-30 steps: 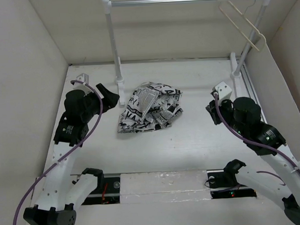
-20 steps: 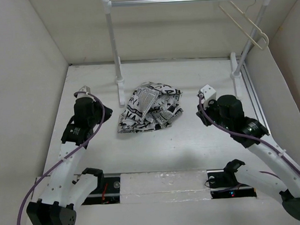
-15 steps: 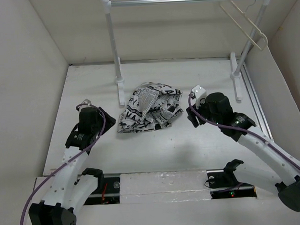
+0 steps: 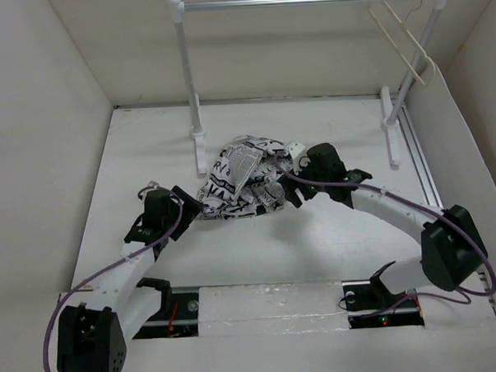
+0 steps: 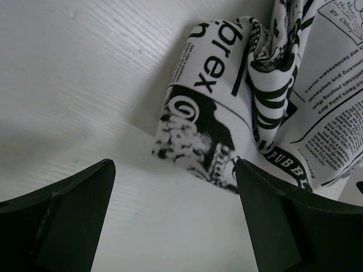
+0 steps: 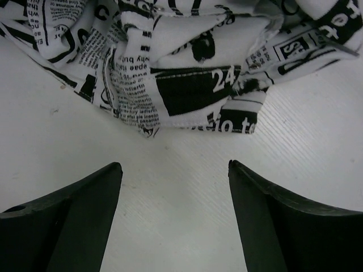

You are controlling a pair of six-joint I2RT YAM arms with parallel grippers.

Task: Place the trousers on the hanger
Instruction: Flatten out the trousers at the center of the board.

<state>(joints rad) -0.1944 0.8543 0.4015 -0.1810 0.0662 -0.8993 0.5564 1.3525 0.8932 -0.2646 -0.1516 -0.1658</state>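
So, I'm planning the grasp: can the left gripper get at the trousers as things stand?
Probably yes: the left gripper is open and a corner of the trousers lies just ahead of it, nothing in between.

My left arm (image 4: 124, 270) and right arm (image 4: 389, 206) are smooth white links, joined by fat black motor housings (image 4: 447, 247) shaped like short drums. A thin purple cable (image 4: 50, 325) trails loosely along each arm. A small white block (image 4: 297, 148) caps my right wrist. My left gripper (image 5: 173, 218) carries two matte black fingers (image 5: 65, 221), broad wedges with rounded tips and plain, unmarked faces. My right gripper (image 6: 173, 218) wears a matching dark pair.
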